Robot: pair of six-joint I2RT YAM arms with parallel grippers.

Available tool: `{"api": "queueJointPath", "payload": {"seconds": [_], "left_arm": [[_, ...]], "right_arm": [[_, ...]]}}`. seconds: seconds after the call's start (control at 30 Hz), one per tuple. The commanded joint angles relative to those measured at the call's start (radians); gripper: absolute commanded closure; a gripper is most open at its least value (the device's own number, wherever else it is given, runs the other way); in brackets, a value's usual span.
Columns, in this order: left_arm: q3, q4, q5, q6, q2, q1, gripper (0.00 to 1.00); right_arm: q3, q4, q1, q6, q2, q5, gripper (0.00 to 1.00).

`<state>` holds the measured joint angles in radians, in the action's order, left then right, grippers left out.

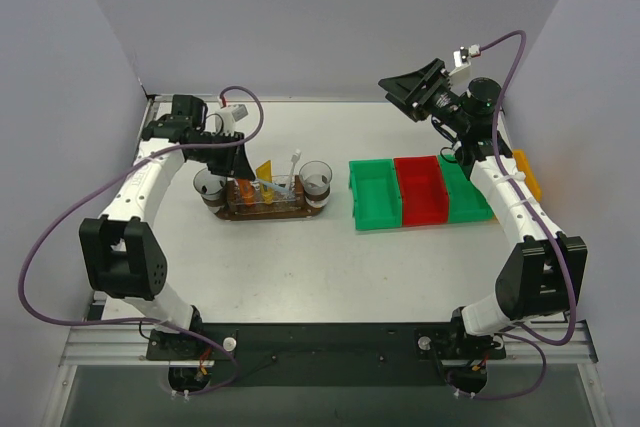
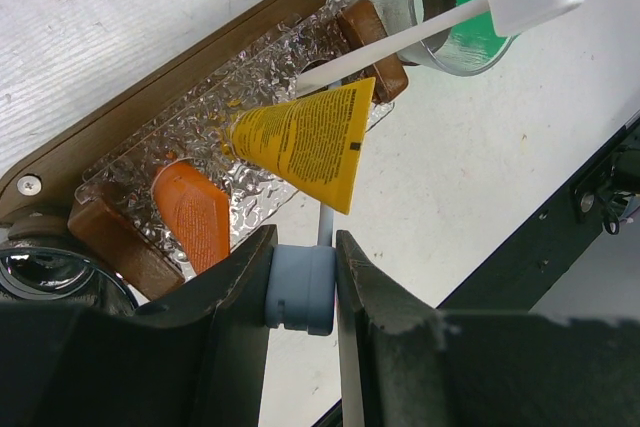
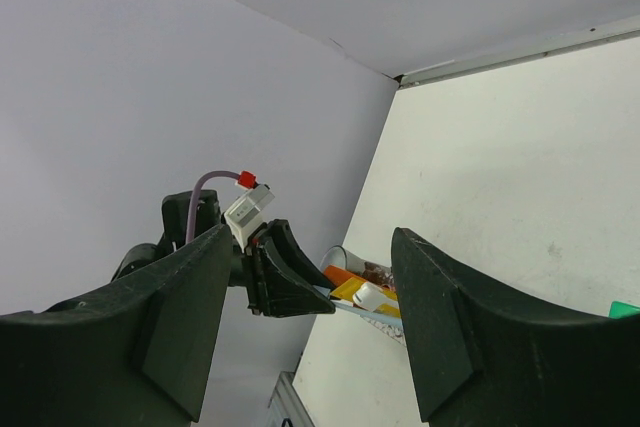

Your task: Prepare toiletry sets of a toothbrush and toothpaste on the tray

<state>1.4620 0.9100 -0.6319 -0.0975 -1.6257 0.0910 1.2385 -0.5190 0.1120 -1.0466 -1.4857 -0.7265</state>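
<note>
Where the tray sits: top view, long flat dark brown wooden oval tray (image 1: 262, 216) on white table (image 1: 300, 277), left of centre.
Top, sets: slim white toothbrush (image 1: 291, 169) leans up off tray. Flat yellow-orange toothpaste tube (image 1: 263, 171) just beside it. Clear round cups (image 1: 317, 179) at both ends, prob as holders.
Top, left gripper (image 1: 243, 169): low over tray's left half, angled in as if to place a piece.
Top, right gripper (image 1: 415, 87): raised at far right, beyond green plastic bin (image 1: 375, 195) and red plastic bin (image 1: 420, 190). Looks parked clear of the work.
Left wrist, grip: fingers (image 2: 235, 287) clamped on pale blue-grey brush head (image 2: 300, 282). Thin stem runs on behind toothpaste tube, so prob a brush held by its head. It's not the white one.
Left wrist, tray: toothpaste tube stands tilted in clear dimpled plastic rack (image 2: 200, 117), w/ orange tube (image 2: 190, 212) near it.
Right wrist: fingers (image 3: 440, 327) wide apart, nothing btwn, facing tray from well apart.
Stage: sets look part-built. Next likely lowering the held piece beside a tube.
</note>
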Motion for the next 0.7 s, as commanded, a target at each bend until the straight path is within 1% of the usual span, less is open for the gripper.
{"api": "queueJointPath", "payload": {"seconds": [0.0, 0.37, 0.47, 0.6, 0.63, 0.67], "left_arm": [[0.063, 0.009, 0.001, -0.025, -0.013, 0.013, 1.0], [0.096, 0.032, 0.027, -0.036, -0.042, 0.026, 1.0], [0.097, 0.032, 0.031, -0.039, -0.046, 0.032, 0.98], [0.095, 0.033, 0.031, -0.039, -0.048, 0.038, 0.92], [0.095, 0.033, 0.031, -0.038, -0.049, 0.038, 0.87], [0.095, 0.032, 0.031, -0.039, -0.051, 0.039, 0.84]], "right_arm": [[0.019, -0.067, 0.003, 0.017, 0.004, -0.021, 0.41], [0.021, -0.064, 0.009, 0.017, -0.002, -0.021, 0.41], [0.022, -0.064, 0.008, 0.017, -0.002, -0.022, 0.41], [0.024, -0.062, 0.009, 0.019, -0.004, -0.022, 0.41], [0.024, -0.062, 0.009, 0.019, -0.005, -0.022, 0.41], [0.024, -0.061, 0.009, 0.019, -0.007, -0.024, 0.41]]}}
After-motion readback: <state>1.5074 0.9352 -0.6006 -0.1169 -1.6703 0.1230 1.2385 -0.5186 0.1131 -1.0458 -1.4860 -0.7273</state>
